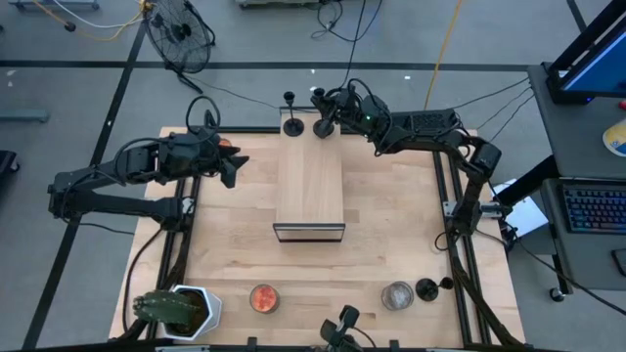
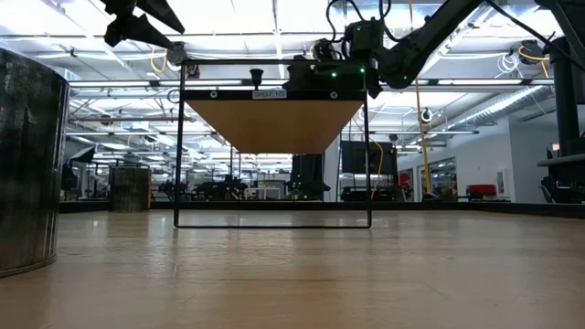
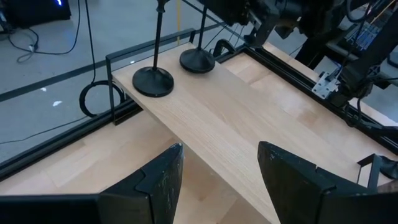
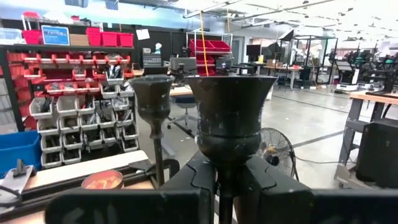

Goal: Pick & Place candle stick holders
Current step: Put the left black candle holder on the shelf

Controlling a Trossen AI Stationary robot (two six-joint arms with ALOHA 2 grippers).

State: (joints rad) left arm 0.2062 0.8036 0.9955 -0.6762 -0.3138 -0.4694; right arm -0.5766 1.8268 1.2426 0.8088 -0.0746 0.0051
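Observation:
A wooden shelf [image 1: 308, 186] stands mid-table. Two matte-black candle stick holders stand by their disc bases on its far end: a free one [image 1: 291, 124] [image 3: 153, 82] and one [image 1: 324, 127] [image 3: 197, 61] in my right gripper [image 1: 329, 106]. The right gripper is shut on that holder; its cup [image 4: 231, 115] rises right above the fingers, with the free holder [image 4: 152, 106] beside it. My left gripper [image 1: 233, 168] [image 3: 221, 180] is open and empty, raised left of the shelf. A third holder [image 1: 426, 288] stands on the table at the near right. My right gripper pinches the holder's thin stem [image 4: 226, 177] just below the cup, between its two fingers. The fingers come level from the table's right and lie across the stem. The holder is upright, and its disc base [image 3: 197, 61] sits on the shelf top.
A potted plant [image 1: 181, 311], a red round tin [image 1: 263, 298] and a silver tin [image 1: 397, 295] stand along the near edge. A black frame [image 1: 452, 225] runs along the table's right side. The low view shows the shelf top raised on a thin black frame [image 2: 274, 146].

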